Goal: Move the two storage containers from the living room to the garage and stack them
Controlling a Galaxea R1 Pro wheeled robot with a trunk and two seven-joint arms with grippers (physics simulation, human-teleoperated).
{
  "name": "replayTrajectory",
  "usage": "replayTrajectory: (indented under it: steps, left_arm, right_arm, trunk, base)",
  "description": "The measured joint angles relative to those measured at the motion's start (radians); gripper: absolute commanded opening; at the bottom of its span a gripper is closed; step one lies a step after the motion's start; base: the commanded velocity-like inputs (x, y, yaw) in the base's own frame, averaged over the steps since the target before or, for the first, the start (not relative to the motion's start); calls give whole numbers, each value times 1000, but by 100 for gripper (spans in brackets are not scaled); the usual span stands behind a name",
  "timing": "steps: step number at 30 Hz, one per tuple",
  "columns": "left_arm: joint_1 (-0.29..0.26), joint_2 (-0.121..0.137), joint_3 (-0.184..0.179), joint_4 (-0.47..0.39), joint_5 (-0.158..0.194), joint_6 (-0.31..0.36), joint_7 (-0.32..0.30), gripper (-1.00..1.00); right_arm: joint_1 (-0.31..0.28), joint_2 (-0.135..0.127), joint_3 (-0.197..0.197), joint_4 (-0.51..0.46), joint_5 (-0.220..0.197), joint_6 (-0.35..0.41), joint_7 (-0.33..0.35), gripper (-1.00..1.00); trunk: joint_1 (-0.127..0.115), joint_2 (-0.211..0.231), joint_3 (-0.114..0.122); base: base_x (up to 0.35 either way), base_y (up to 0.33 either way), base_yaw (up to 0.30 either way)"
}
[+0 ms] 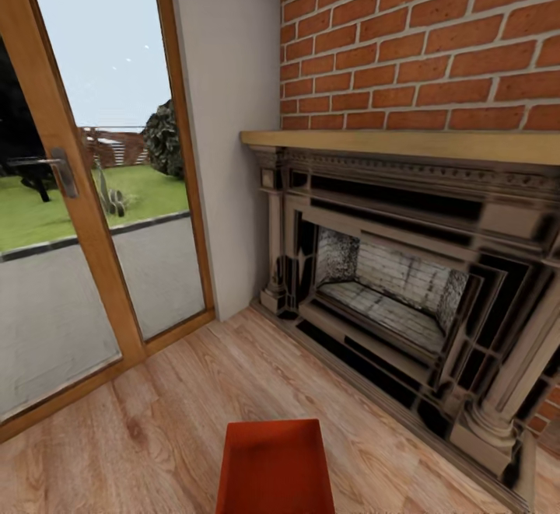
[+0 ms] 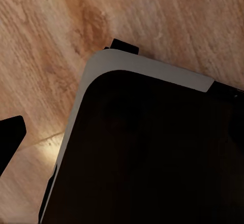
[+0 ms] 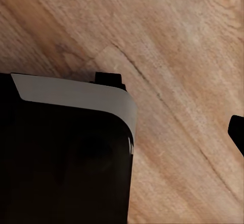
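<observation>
One orange-red storage container (image 1: 276, 467) lies at the bottom centre of the head view, lidless, its open side up, over the living room's light wood plank floor (image 1: 155, 421). Its near end is cut off by the picture's edge, so what it rests on is hidden. In the left wrist view a single dark fingertip (image 2: 10, 140) pokes in at the edge, above the planks. The right wrist view likewise catches one dark fingertip (image 3: 238, 132) at its edge. Neither fingertip touches anything. The garage is out of view.
A dark ornate fireplace (image 1: 404, 288) with a wooden mantel stands ahead on the right under a red brick wall (image 1: 420, 40). A wood-framed glass door (image 1: 93, 211) closes the left. My black, grey-edged base (image 2: 152, 153) (image 3: 61, 158) sits beneath both wrists.
</observation>
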Motion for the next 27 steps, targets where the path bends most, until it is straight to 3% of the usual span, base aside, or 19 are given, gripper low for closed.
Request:
replayTrajectory:
  steps: [8,27]
  left_arm:
    - [0,0,1,0,1,0,0,100]
    - [0,0,1,0,1,0,0,100]
  right_arm:
    - [0,0,-1,0,0,0,0,100]
    - [0,-1,-1,0,0,0,0,100]
  trunk:
    - [0,0,-13]
    - [0,0,-43]
  base:
    - [0,-115,0]
    - [0,-4,0]
